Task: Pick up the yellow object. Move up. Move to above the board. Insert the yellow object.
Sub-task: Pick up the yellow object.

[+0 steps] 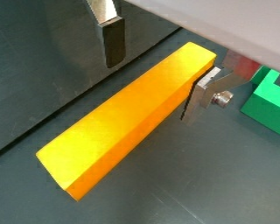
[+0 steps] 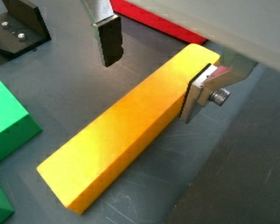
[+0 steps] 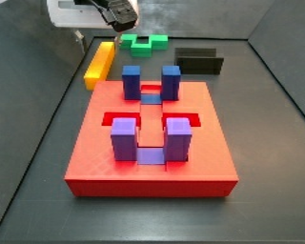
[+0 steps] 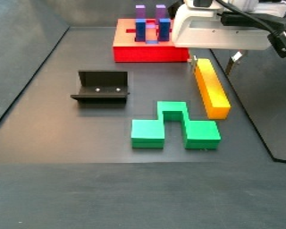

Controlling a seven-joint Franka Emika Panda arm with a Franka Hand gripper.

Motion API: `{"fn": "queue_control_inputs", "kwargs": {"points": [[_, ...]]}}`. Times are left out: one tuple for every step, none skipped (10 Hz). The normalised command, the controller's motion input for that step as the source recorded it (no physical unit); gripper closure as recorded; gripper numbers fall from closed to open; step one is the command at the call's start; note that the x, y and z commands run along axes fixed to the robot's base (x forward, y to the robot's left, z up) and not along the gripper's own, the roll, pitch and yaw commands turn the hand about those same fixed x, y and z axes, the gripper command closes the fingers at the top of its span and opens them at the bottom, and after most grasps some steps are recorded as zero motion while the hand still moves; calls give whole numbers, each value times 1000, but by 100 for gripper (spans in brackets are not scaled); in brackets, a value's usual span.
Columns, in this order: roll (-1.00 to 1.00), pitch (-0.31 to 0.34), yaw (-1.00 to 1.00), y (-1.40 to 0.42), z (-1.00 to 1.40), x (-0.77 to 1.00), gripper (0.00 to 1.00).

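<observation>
The yellow object (image 1: 129, 122) is a long orange-yellow bar lying flat on the dark floor, seen in both wrist views (image 2: 130, 131). My gripper (image 1: 157, 68) is open and is above the bar's middle. One finger (image 1: 113, 39) hangs clear of the bar over the floor. The opposite finger (image 1: 201, 92) hangs clear of the bar too. In both side views the gripper (image 4: 214, 58) sits over the bar (image 4: 210, 87). The board (image 3: 149, 162) is a red slab with purple-blue posts.
A green notched block (image 4: 172, 130) lies beside the bar, also seen in a wrist view (image 2: 4, 122). The dark fixture (image 4: 100, 87) stands on the floor away from the bar. A dark grey block (image 3: 200, 60) sits behind the board. Grey walls enclose the floor.
</observation>
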Motion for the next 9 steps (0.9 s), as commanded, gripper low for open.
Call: {"fn": "queue_control_inputs", "kwargs": {"points": [[57, -61, 0, 0, -366, 0, 0], [11, -33, 0, 66, -249, 0, 0], [0, 0, 0, 134, -126, 0, 0], [0, -9, 0, 160, -146, 0, 0], [0, 0, 0, 229, -97, 0, 0], [0, 0, 0, 111, -140, 0, 0], [21, -11, 0, -49, -191, -54, 0], [0, -14, 0, -74, -191, -9, 0], [0, -10, 0, -20, -169, -23, 0]]}}
